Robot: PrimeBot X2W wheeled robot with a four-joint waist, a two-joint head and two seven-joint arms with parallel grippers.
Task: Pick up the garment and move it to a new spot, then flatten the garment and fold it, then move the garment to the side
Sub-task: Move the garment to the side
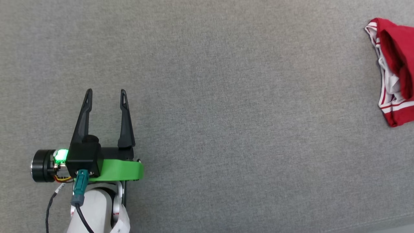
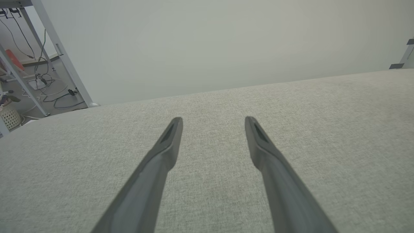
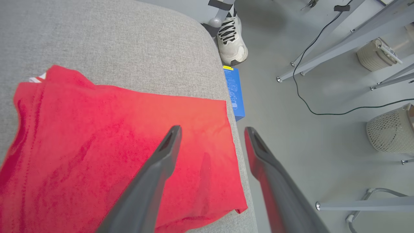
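Head view: a grey fabric surface runs bare from the left gripper at lower left to the garment at the far right edge of the frame, well apart from that gripper. The garment lies bunched and folded, red with white cloth and red-and-white striped trim showing along its left side. The left gripper's two dark fingers stand spread, nothing between them. In the left wrist view the surface's far edge meets a pale wall.

In the right wrist view the right gripper hangs over the garment with its fingers parted, pinching nothing. One finger is above the red cloth; the other is past the surface's edge, above the floor. The garment's plain red face lies up, its edge close to the rounded corner of the surface. Just beside that edge stands a blue box with print too small to read. Beyond it are a person's white sneaker, grey frame legs, a black cable and a woven basket.
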